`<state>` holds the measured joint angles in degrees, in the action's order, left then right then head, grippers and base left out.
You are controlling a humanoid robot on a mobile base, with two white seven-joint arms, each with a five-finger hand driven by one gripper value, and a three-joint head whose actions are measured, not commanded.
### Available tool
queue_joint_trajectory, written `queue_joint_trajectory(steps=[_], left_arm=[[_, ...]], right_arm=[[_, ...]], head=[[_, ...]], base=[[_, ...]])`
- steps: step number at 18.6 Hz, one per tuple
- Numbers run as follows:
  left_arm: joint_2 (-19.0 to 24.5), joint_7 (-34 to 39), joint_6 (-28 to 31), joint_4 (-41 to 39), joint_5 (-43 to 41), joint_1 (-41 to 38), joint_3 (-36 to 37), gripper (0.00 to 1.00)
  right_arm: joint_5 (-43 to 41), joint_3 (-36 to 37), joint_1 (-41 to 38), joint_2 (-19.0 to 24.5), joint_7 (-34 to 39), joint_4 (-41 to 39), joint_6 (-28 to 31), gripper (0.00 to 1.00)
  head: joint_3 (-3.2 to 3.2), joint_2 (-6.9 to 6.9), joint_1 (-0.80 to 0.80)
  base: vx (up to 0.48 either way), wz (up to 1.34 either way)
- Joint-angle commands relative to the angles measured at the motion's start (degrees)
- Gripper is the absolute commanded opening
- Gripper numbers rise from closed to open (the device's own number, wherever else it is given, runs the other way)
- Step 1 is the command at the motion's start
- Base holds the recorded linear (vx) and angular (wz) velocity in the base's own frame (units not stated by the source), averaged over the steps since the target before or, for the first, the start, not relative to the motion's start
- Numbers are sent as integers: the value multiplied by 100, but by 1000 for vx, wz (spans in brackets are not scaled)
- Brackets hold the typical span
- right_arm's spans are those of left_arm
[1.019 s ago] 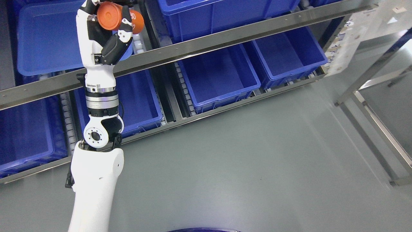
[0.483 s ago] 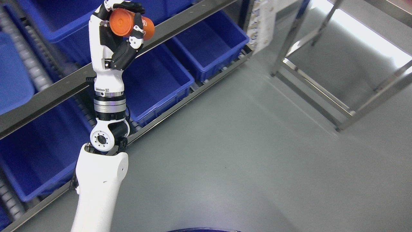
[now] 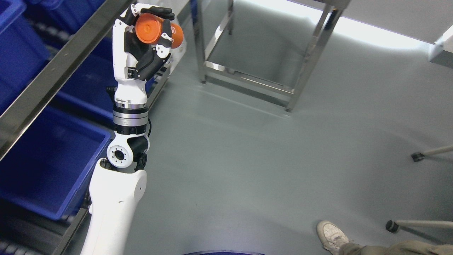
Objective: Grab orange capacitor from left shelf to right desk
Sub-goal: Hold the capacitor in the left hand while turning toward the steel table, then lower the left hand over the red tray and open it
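Shifted since the earlier frame: the whole head view has swung right, a camera move; shelf and bins now crowd the left edge, and a person's shoe has come into view.

Head view, items:
- Left hand (image 3: 143,42): raised upright on its white arm, which enters at lower left. Fingers (image 3: 155,10) curled over the top, thumb pressing from below, closed firmly on the load.
- Orange capacitor (image 3: 155,29): cylinder lying sideways in that grip, round end face toward the camera, held high, clear of the shelf and above the floor beside it.
- Shelf rail (image 3: 53,74): steel, running diagonally at left.
- Blue bin (image 3: 46,166): lower left, under the rail.
- Steel frame (image 3: 254,78): legs and crossbars, upper centre, standing on the grey floor (image 3: 247,170).
- Shoe (image 3: 331,235): white, bottom right, with a trouser leg beside it.
- Right hand: out of view.
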<state>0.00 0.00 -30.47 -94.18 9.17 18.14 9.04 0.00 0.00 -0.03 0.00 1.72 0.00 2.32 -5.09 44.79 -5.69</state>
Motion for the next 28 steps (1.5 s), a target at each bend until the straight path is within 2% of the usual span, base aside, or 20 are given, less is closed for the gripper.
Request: queue_joint_trajectory(steps=[1,9,20,28], left_arm=[[100,0,-3,-4,-3,-3,186,4],[100,0,-11,-4,-3,23,230,4],[100,-88,50,-13,-3,93,362,4],[100,-238,348,-4,-20,102,1336,4]], right_arm=[[0,62,-191,-100,4,-132,-3,100],[0,62,-191,-100,13,-132,-3,100],[0,62,-191,-100,4,-132,-3,100],[0,62,-191,-100,13,-132,-3,100]], head=[[0,0,0],[0,0,0],[0,1,0],[0,1,0]], base=[[329,-914],[341,-520],[428,28],[408,150]])
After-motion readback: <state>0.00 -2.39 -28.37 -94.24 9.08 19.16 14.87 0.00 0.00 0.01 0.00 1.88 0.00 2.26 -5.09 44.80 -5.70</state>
